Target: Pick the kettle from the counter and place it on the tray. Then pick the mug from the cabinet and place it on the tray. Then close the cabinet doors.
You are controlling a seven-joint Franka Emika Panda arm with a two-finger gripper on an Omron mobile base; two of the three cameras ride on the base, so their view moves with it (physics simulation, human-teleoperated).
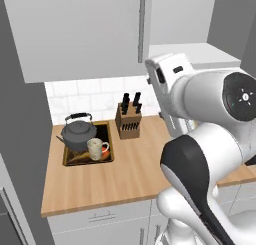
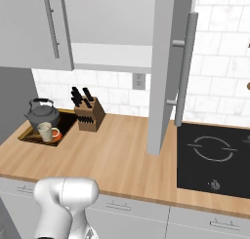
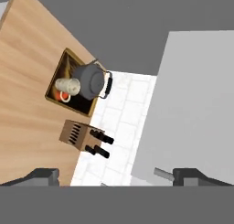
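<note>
- Left base view: you have the kettle and the mug on the tray, at the left of the counter; the knife block stands just beside the tray, and the left cabinet door looks shut
- Right base view: the right cabinet door stands open, edge-on over the counter beside the cooktop; push it off-centre and it may swing badly or slip off your fingers
- Hand view: your gripper has its jaws spread wide and empty, close by a door handle; that bar could catch a fingertip
</note>
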